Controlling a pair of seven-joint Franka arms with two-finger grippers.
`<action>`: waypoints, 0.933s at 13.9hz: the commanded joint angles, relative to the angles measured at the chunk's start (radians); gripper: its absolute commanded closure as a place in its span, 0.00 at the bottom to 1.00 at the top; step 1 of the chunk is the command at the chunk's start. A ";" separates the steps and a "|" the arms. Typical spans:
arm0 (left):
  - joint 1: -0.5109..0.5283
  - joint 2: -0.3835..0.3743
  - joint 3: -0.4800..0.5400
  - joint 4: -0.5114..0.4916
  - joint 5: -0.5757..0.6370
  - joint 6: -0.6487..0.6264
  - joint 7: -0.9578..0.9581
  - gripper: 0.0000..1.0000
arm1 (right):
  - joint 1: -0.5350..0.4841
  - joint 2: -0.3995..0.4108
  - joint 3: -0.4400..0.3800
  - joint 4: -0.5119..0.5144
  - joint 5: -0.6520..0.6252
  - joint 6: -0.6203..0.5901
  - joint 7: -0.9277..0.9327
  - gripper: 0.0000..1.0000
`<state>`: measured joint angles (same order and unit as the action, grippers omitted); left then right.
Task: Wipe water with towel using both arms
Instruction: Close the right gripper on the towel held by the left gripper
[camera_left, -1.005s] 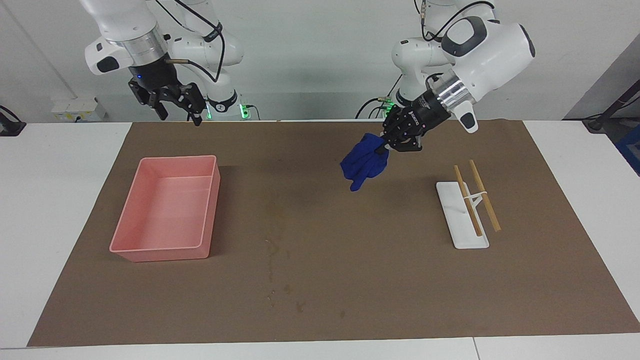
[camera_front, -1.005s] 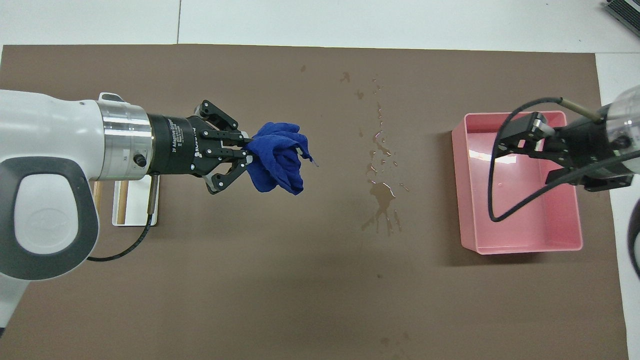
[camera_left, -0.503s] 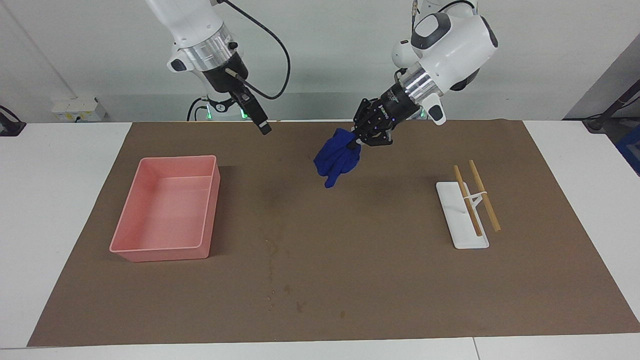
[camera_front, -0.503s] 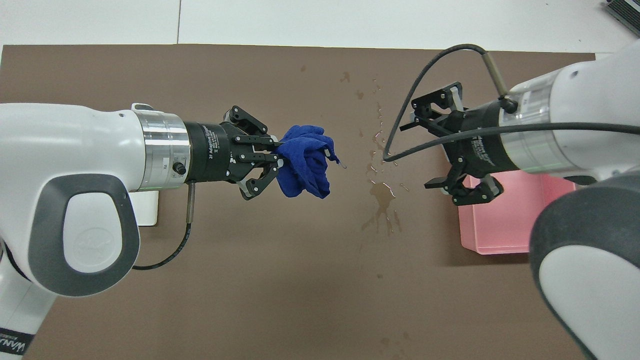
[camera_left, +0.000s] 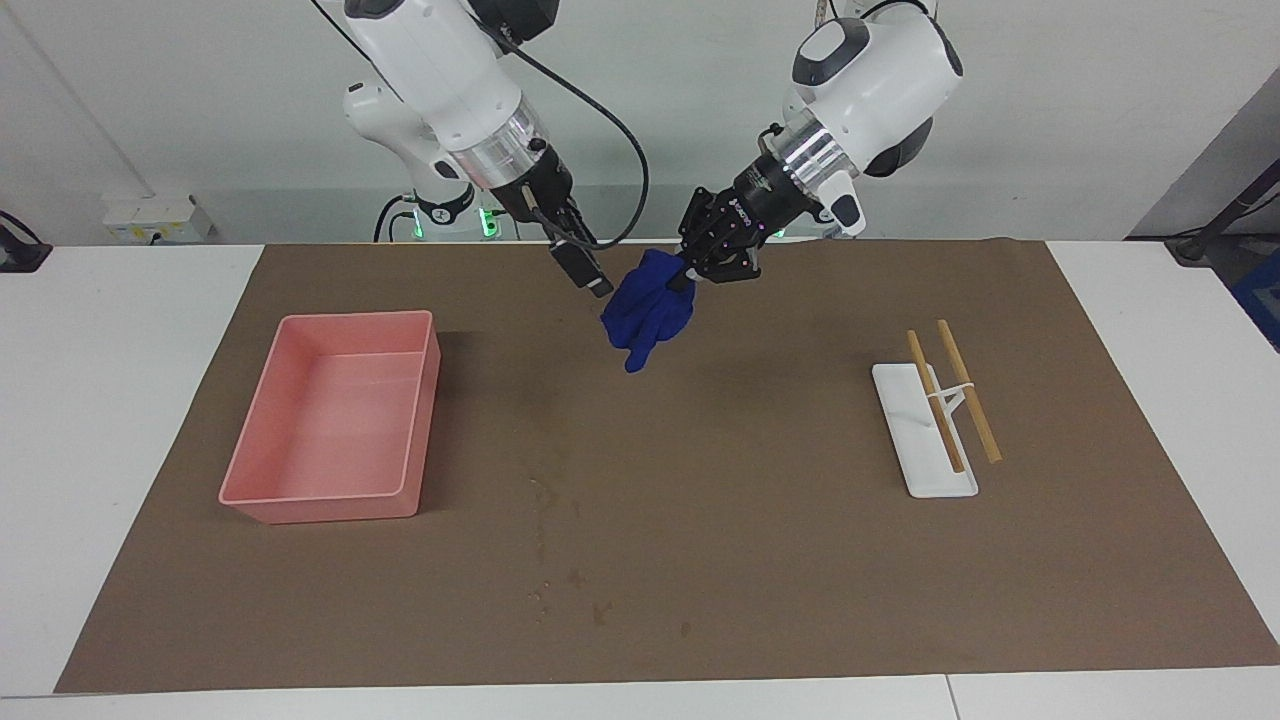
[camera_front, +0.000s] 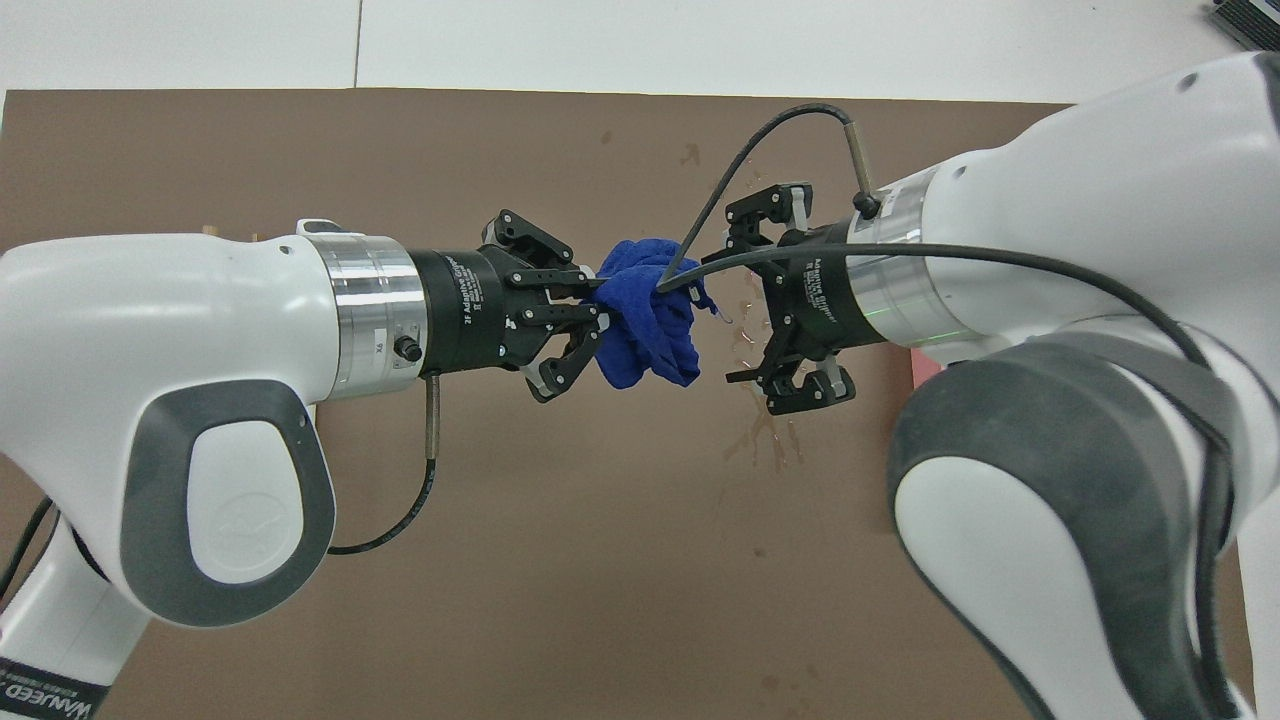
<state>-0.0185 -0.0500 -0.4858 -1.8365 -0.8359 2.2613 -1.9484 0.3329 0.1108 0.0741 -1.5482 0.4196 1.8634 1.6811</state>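
Here the left gripper (camera_left: 688, 272) is clamped on a bunched blue towel (camera_left: 645, 308), holding it in the air over the brown mat (camera_left: 700, 560) toward the robots' edge of the table, roughly midway between the two ends. The cloth hangs below the fingers in a crumpled wad, clear of the mat. The right gripper (camera_front: 745, 295) faces it from the right arm's end with its fingers spread wide; in the overhead view it sits just beside the free side of the towel, not yet closed on it.

Outward from there: the spilled water (camera_front: 762, 400) lies as a branching puddle and scattered droplets on the mat, reaching toward the edge farthest from the robots — in the overhead view it is partly under the right gripper. A pink plastic bin (camera_left: 335, 415) rests toward the right arm's end. A white stand with a pair of thick wooden bars (camera_left: 952, 392) lies toward the left arm's end.

The step in hand looks like a mid-air share or handover of the towel, before any wiping. Next the right gripper would need to ease onto a free fold and close firmly — then both arms can lower the cloth onto the puddle.
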 joint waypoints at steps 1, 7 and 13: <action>-0.012 -0.048 0.009 -0.009 -0.023 0.003 -0.024 1.00 | 0.024 -0.031 0.000 -0.075 0.025 0.091 0.052 0.08; -0.037 -0.057 0.010 -0.026 -0.022 0.014 -0.018 1.00 | 0.028 -0.028 0.001 -0.090 0.027 0.209 0.066 0.22; -0.043 -0.057 0.009 -0.027 -0.022 0.023 -0.020 1.00 | 0.043 -0.028 0.003 -0.092 0.047 0.201 0.117 1.00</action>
<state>-0.0438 -0.0795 -0.4863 -1.8396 -0.8365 2.2631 -1.9583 0.3766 0.1056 0.0745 -1.6083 0.4266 2.0463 1.7819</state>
